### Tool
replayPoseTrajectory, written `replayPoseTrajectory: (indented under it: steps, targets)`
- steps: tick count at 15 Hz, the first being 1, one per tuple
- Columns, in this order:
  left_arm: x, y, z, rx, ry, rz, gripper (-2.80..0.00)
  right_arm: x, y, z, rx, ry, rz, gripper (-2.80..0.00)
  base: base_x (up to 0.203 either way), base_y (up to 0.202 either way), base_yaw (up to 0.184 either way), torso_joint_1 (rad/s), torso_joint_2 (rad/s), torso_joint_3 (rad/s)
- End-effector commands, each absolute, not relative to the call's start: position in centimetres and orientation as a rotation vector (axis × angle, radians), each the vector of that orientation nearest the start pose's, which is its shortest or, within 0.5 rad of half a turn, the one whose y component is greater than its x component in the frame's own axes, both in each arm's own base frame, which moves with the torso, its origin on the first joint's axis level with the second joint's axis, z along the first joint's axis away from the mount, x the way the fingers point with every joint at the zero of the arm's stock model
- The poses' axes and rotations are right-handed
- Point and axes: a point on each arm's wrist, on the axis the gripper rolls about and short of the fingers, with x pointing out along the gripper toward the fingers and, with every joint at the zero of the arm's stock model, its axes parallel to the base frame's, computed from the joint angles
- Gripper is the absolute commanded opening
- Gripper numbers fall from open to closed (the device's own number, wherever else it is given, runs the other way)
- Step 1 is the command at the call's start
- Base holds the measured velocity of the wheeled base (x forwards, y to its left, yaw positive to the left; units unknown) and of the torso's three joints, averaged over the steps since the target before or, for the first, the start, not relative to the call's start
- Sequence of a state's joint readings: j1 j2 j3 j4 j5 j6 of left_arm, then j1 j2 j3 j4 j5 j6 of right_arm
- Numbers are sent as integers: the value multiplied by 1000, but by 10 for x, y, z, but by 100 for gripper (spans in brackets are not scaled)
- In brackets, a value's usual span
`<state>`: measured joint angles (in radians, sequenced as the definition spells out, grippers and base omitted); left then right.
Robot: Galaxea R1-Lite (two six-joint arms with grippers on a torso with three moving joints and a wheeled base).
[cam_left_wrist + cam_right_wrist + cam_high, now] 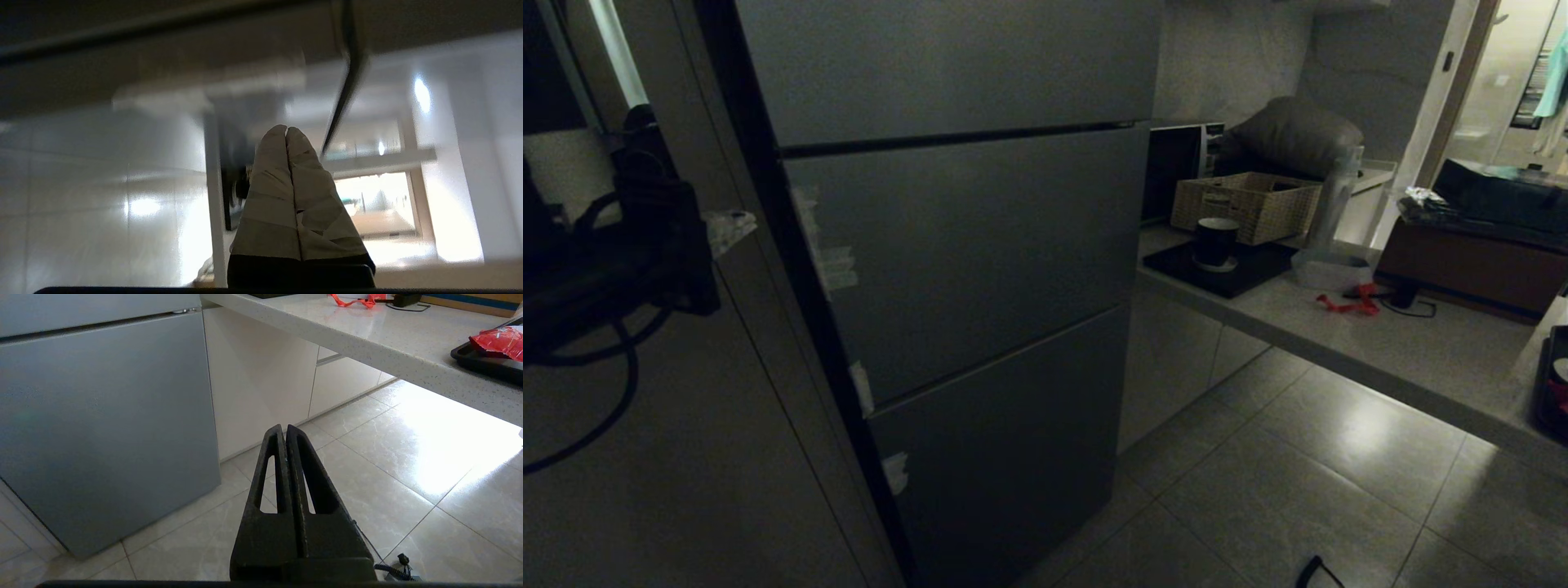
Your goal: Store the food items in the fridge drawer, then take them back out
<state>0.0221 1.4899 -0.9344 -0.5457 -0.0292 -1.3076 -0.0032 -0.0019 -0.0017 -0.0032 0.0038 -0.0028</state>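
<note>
- Standing before the fridge (pixel 964 245), the robot has all 3 door panels closed, so the fridge drawer is not visible.
- Left pincer (pixel 287 130) is raised beside the fridge, fingers pressed together, holding nothing.
- Right pincer (pixel 284 428) hangs low over the floor (pixel 408 465), also pressed together, empty.
- Red food items (pixel 500 339) lie on a dark tray (pixel 482 361) on the tabletop (pixel 367 330); storing is not yet begun, I judge.

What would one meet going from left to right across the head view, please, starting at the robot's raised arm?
Left gripper → fridge → microwave → dark mug → wicker basket → clear bottle → red scrap → dark tray at the counter's right end.
</note>
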Motion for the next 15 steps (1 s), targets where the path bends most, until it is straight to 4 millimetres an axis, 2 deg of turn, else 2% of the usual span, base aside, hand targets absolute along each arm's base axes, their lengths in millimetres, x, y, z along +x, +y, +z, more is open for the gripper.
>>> replayPoseTrajectory:
  steps: [1, 4, 9, 15]
  targets:
    - [287, 6, 261, -1321, 28, 28, -280, -23, 0, 76, -3, -5, 2, -280, 0, 0, 0, 0, 0, 0]
    - [302, 7, 264, -1334, -22, 33, -280, -23, 0, 76, -3, -5, 1, -280, 0, 0, 0, 0, 0, 0]
    - [332, 7, 259, -1395, -40, 55, -280, -23, 0, 76, -3, -5, 2, -280, 0, 0, 0, 0, 0, 0]
    - [349, 5, 258, -1426, -57, 64, -280, -23, 0, 76, -3, -5, 0, -280, 0, 0, 0, 0, 0, 0]
